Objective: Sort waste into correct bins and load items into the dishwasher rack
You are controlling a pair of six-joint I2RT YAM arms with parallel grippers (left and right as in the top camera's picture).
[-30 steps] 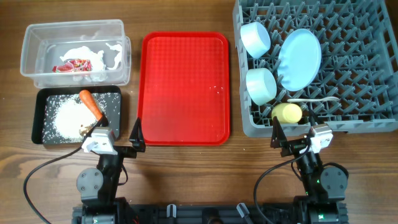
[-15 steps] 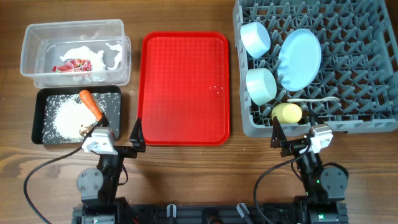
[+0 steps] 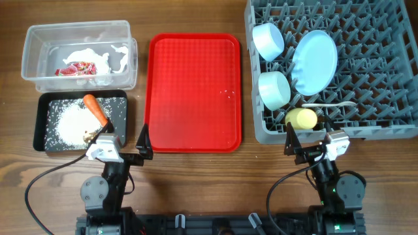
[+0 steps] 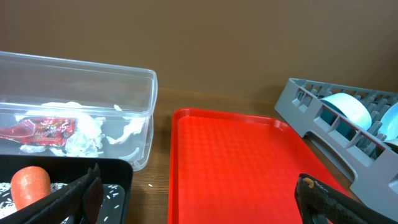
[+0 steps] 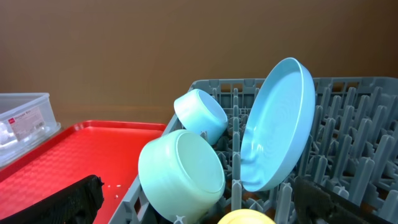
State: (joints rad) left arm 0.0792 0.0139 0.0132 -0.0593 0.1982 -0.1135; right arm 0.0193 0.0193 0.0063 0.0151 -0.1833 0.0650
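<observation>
Both arms parked at bottom edge.
- Left gripper (image 3: 124,137): fingers spread wide, holding nothing, lower left, by near corners of black tray (image 3: 39,121) and red serving tray (image 3: 192,98).
- Right gripper (image 3: 307,140): fingers spread wide, holding nothing, just below dishwasher rack (image 3: 379,85) at right.
- In rack: plate (image 3: 315,61), small blue bowl (image 3: 268,40), green bowl (image 3: 274,90), yellow cup (image 3: 301,118), spoon (image 3: 330,104).
- Clear tub (image 3: 39,36), upper left: red wrapper (image 3: 78,68), crumpled paper (image 3: 98,55).
- Black tray: carrot (image 3: 95,109), rice (image 3: 68,124), brown scrap (image 3: 88,136).

Print on red wrapper (image 4: 38,129) illegible
</observation>
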